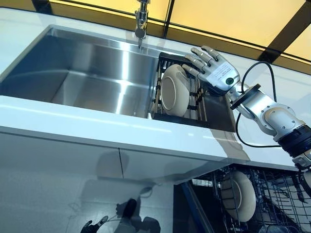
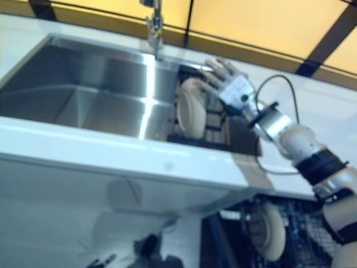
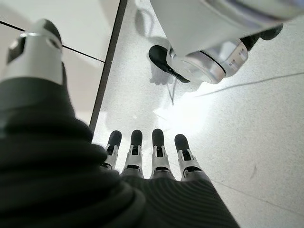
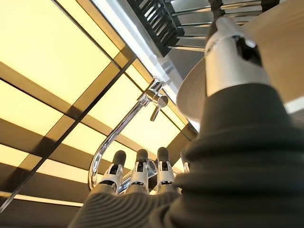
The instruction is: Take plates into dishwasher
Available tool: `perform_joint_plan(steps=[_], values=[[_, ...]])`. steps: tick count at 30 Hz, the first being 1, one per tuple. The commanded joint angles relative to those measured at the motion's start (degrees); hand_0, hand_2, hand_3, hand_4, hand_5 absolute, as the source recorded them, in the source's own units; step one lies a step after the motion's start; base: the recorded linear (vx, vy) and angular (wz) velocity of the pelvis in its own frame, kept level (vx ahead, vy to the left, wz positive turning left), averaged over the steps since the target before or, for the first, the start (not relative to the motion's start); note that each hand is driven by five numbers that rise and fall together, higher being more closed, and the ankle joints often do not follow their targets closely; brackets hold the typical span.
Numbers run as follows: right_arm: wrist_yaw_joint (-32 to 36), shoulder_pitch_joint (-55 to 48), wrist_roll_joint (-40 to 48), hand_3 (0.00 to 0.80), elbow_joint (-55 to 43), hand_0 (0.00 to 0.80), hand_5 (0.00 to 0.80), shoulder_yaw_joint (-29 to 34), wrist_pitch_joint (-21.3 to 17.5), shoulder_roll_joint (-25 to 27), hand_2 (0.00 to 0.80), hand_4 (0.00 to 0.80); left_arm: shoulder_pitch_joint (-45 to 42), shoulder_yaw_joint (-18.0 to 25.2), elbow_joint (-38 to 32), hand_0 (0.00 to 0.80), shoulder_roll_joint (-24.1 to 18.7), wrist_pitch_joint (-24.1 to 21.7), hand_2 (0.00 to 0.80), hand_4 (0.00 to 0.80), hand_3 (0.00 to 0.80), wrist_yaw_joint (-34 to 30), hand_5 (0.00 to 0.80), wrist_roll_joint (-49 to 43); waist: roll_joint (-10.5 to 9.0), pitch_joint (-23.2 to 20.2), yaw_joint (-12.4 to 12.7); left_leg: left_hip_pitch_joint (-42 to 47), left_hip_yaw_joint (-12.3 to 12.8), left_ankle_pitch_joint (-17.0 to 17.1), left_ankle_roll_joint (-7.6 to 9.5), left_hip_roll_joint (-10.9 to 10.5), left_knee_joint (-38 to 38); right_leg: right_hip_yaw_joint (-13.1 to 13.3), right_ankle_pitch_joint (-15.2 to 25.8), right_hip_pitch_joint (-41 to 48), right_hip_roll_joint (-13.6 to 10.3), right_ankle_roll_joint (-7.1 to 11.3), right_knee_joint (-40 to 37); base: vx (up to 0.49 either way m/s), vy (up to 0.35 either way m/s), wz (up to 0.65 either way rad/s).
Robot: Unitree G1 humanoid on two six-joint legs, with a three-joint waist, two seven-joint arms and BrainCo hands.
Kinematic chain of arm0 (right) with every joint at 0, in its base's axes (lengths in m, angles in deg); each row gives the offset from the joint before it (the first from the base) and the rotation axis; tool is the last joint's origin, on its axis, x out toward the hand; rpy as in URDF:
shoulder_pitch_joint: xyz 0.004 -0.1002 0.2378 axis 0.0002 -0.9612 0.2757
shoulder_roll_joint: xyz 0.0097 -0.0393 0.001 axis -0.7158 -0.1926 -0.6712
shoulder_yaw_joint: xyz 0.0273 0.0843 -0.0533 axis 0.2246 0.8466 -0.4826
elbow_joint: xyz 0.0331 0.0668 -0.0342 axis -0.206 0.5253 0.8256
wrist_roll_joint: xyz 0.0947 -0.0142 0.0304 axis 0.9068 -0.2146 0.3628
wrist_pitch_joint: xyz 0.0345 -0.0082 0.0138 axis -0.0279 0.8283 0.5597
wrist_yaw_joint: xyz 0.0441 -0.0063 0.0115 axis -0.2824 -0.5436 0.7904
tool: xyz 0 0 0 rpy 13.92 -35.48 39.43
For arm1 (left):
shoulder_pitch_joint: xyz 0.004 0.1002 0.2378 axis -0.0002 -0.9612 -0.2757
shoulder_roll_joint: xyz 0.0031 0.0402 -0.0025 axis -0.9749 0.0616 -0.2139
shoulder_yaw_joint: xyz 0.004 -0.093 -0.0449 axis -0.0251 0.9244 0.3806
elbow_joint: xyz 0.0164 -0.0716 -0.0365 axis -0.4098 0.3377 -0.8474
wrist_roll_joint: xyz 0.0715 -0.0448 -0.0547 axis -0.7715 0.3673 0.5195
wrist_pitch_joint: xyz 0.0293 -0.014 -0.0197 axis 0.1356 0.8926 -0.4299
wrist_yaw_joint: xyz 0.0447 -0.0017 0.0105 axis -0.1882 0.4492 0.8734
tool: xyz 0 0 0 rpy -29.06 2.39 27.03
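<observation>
Below the counter, a plate point(image 1: 239, 195) stands on edge; right hand point(image 1: 217, 72), fingers spread wide, beside sink plate point(image 1: 174, 90), upright.

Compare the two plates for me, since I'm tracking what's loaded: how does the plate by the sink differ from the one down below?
The sink plate stands on edge in the black drying rack up at counter level, with the right hand open beside it. The lower plate already stands in the dishwasher basket under the counter, with no hand near. Both look cream, round and upright.
</observation>
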Motion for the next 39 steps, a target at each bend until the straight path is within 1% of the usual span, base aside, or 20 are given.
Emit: perform_joint_plan(steps=[1,6,13,19,33,39], values=[[-0.5,2.4,2.0,0.0,0.3,0.0,0.0,-0.2,3.3,1.2,0.0,0.0,-1.9,-2.1,1.5,0.0,-0.4,-1.0,0.0,0.0,0.0,0.2,0.0,-1.6,0.02,-5.0,0.9,5.4,2.3,-4.8,-2.17,3.1,-1.7,-0.9,4.2,-1.8,-0.2,0.95,0.1,0.0,0.0,0.0],[-0.8,2.2,1.9,0.0,0.6,0.0,0.0,0.2,3.0,1.7,0.0,0.0,-2.2,-2.1,1.3,0.0,-0.4,-0.9,0.0,0.0,0.0,0.0,0.0,-1.8,-0.01,-5.3,0.6,5.8,2.5,-4.9,-2.05,3.1,-1.7,-0.6,4.2,-1.7,-0.1,0.96,0.0,0.0,0.0,0.0],[-1.0,1.1,2.0,0.0,-0.3,0.0,0.0,1.3,1.5,1.9,0.0,0.0,-2.2,-1.9,1.4,0.0,-0.2,-0.6,0.0,0.0,0.0,0.2,0.0,-2.1,-0.03,-5.6,0.3,6.4,2.8,-5.2,-2.02,3.1,-1.7,-0.5,4.3,-1.3,-0.2,1.05,0.1,0.0,0.0,0.0],[-0.7,1.2,2.4,0.0,-1.0,0.0,0.0,0.9,0.4,1.6,0.0,0.0,-1.9,-2.2,1.6,0.0,-0.1,-1.0,0.0,0.0,0.0,0.1,0.0,-1.7,0.08,-5.1,0.5,6.2,2.7,-5.1,-2.02,3.1,-1.7,-0.7,4.3,-1.4,-0.3,1.0,0.1,0.0,0.0,0.0],[-0.7,1.6,2.6,0.0,-2.0,0.0,0.0,-0.4,1.0,-0.2,0.0,0.0,-0.7,-2.1,0.6,0.0,-0.2,-1.7,0.0,0.0,0.0,0.3,0.0,-0.2,-0.1,-3.1,1.2,4.8,2.2,-4.8,-1.86,3.0,-1.7,-1.5,4.4,-2.6,-0.4,0.84,0.5,0.0,0.0,0.0],[-0.7,2.5,1.8,0.0,-2.2,0.0,0.0,-1.5,2.2,-1.3,0.0,0.0,0.2,-2.7,-0.5,0.0,-0.4,-2.2,0.0,0.0,0.0,0.2,0.0,1.0,-0.13,-1.4,1.7,3.4,1.9,-4.4,-1.89,3.0,-1.7,-2.0,4.7,-3.7,-0.4,0.87,0.6,-0.028,-0.002,0.01]])
